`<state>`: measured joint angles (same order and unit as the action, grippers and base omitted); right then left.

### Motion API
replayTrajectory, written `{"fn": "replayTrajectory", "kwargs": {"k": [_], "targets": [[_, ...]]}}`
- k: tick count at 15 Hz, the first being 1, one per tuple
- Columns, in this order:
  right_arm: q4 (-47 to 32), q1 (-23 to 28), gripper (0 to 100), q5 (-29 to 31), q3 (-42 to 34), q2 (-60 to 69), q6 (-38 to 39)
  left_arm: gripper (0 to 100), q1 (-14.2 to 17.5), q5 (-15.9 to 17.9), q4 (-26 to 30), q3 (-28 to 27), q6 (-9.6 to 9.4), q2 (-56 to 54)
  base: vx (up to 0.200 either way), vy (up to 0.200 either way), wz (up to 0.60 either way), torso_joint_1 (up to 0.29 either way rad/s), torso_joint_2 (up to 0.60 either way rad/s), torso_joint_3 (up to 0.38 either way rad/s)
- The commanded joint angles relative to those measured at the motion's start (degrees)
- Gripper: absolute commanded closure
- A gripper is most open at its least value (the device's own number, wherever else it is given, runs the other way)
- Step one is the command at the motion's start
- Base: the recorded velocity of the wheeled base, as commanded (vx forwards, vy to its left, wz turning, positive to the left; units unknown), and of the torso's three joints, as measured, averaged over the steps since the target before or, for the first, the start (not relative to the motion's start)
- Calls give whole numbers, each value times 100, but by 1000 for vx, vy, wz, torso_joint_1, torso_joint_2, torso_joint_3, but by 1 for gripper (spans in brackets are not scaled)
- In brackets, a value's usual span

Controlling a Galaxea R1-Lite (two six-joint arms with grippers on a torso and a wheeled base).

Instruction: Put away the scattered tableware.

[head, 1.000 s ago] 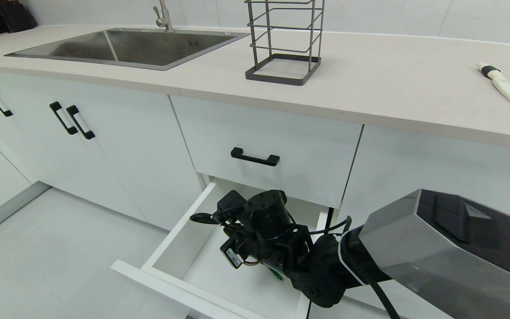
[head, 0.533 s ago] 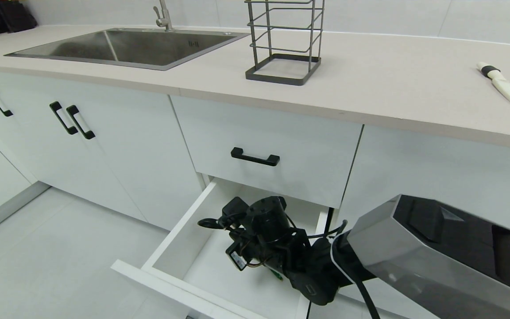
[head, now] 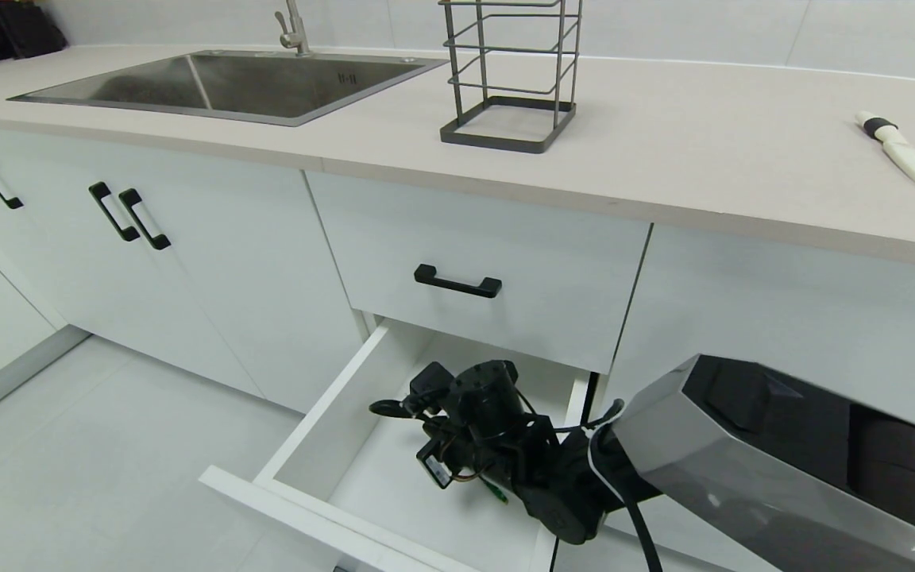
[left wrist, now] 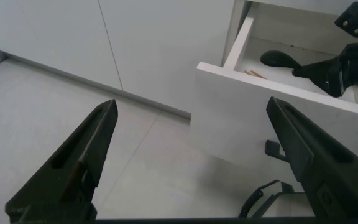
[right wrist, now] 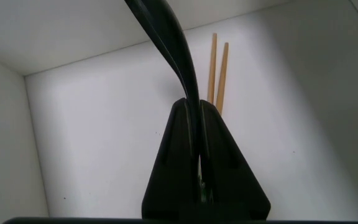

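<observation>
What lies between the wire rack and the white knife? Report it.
Nothing: the head view shows bare counter between the wire rack and the white knife.

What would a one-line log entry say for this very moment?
right gripper: shut on black spoon, over open drawer | drawer: chopsticks inside | left gripper: open, empty

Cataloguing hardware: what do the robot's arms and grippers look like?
The right arm has an angular grey shell with black panels and looping black cables. The right gripper is black with a white label. The left gripper has long, tapered dark fingers.
</observation>
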<state>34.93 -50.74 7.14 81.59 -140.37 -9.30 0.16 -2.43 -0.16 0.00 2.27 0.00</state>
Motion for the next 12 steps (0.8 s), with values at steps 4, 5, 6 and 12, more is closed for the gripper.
{"fn": "replayTrajectory", "kwargs": {"k": [4,5,6,12], "targets": [[5,2,100,-20,-20,-131,-125,0,2,-4,-2,0,2,0,0,0,0,0,0,0],[5,2,100,-20,-20,-148,-125,0,2,-4,-2,0,2,0,0,0,0,0,0,0],[5,2,100,-20,-20,-166,-125,0,2,-4,-2,0,2,0,0,0,0,0,0,0],[14,2,100,-152,-29,-236,-133,0,2,-4,-2,0,2,0,0,0,0,0,0,0]]}}
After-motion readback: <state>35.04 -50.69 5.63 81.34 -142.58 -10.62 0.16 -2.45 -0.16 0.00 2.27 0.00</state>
